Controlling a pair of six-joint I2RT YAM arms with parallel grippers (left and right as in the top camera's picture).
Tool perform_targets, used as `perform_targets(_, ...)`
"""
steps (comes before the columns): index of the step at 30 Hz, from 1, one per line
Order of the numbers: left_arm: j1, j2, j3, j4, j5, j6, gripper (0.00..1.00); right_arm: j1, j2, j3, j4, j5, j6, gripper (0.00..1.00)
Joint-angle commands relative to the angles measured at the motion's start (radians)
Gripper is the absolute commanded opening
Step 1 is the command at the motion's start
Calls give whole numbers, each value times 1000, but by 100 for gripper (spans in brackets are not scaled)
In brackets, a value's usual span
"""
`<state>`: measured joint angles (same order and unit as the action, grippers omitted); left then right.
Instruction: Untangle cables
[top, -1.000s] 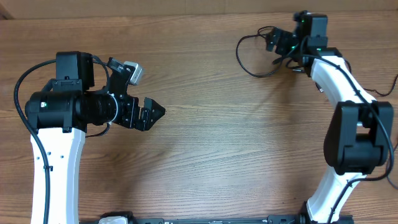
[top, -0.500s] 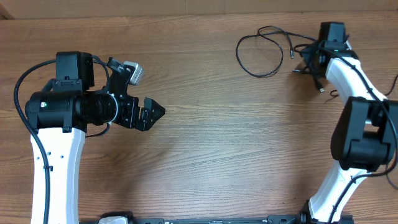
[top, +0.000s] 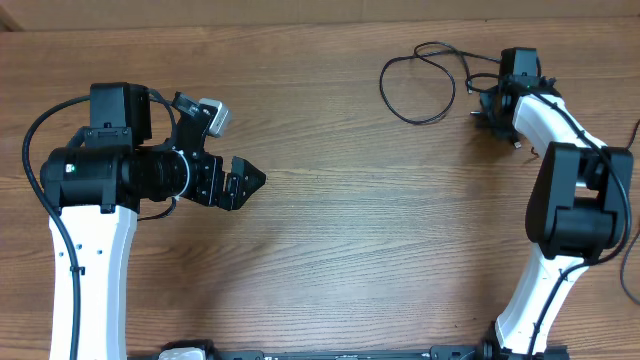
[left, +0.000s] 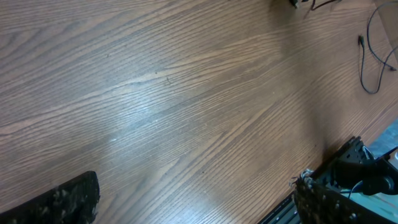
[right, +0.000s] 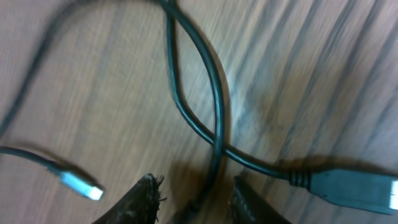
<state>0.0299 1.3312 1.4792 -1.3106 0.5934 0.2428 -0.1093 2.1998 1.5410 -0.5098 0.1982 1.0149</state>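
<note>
Wood-grain surface (top: 330, 250) stretches between the two arms. At its far right corner lie the cables (top: 382, 85), thin black cords, one thrown out in a loose loop. They are well apart from the left hand (top: 245, 180), which is held above the surface with its fingers spread wide. The right hand (top: 490, 105) is down among the cords. Close up, two strands cross, and one runs between its fingers (right: 146, 199), which stand narrowly apart; whether they pinch it I cannot tell. A small silver-tipped plug (right: 81, 185) lies to one side, a bigger black plug (right: 354, 186) to the other.
</note>
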Motion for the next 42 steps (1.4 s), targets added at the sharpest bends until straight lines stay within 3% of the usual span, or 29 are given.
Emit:
perform_targets(1,3,-11,15,2,0,19,100,19,85,10,-14,-80,4,31)
perform_targets(3,3,-11,15,2,0,19,100,31,103,10,-19,-76,3,24)
perform_targets(6,3,-11,15,2,0,19,100,39,97,12,-3,-77,-36,4)
perform_targets(15,3,-11,15,2,0,19,100,83,-75,60,47,-134,-409,4)
perform_targets(16,3,-11,15,2,0,19,99,94,-75,60,29,-132,-410,8)
perform_targets(17,3,-11,15,2,0,19,100,103,-75,59,8,-133,-410,35)
perform_targets(18,3,-11,15,2,0,19,100,108,-75,59,-9,-129,-410,75)
perform_targets(19,3,-11,15,2,0,19,99,116,-75,59,-37,-109,-410,100)
perform_targets(24,3,-11,15,2,0,19,100,118,-159,65,-182,21,-380,100)
perform_targets(31,3,-11,15,2,0,19,99,142,-436,64,-513,-42,-379,100)
perform_targets(35,3,-11,15,2,0,19,100,228,-567,63,-685,-42,-327,100)
perform_targets(42,3,-11,15,2,0,19,99,449,-772,35,-785,3,-327,100)
